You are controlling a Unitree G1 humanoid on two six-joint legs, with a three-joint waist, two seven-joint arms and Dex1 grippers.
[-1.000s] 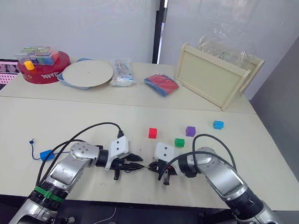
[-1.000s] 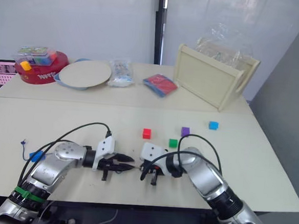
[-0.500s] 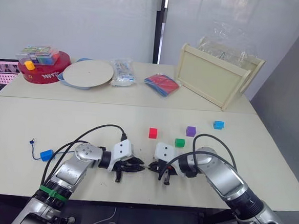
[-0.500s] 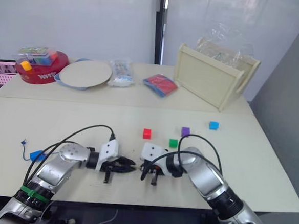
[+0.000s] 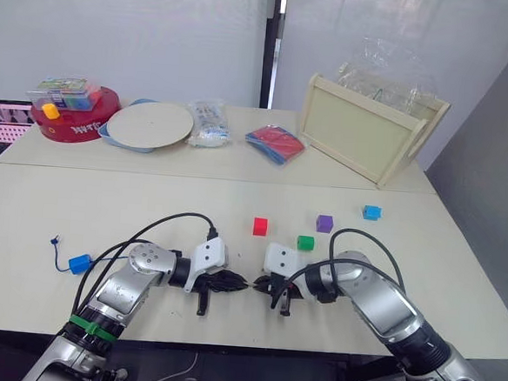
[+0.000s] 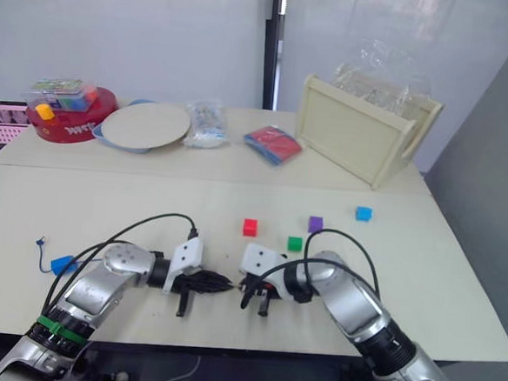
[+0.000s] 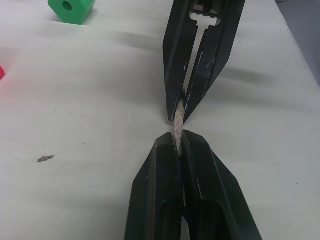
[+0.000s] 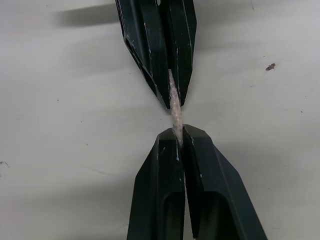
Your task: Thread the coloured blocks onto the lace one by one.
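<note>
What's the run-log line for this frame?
left gripper: shut on lace tip | right gripper: shut on same tip | blue block: on lace | red, green, purple blocks: loose

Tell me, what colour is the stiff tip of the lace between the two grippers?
The lace tip is pale, a whitish beige. The right wrist view shows it best.

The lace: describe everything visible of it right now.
The lace shows mainly as a pale, stiff, slightly fuzzy tip bridging the short gap between the two pincers, just above the table. The left pincer is shut on one end of the tip and the right pincer is shut on the other. A sliver of dark blue cord runs back between the left pincer's fingers. Far to the robot's left, a thin dark blue end lies on the table by a blue block.
</note>
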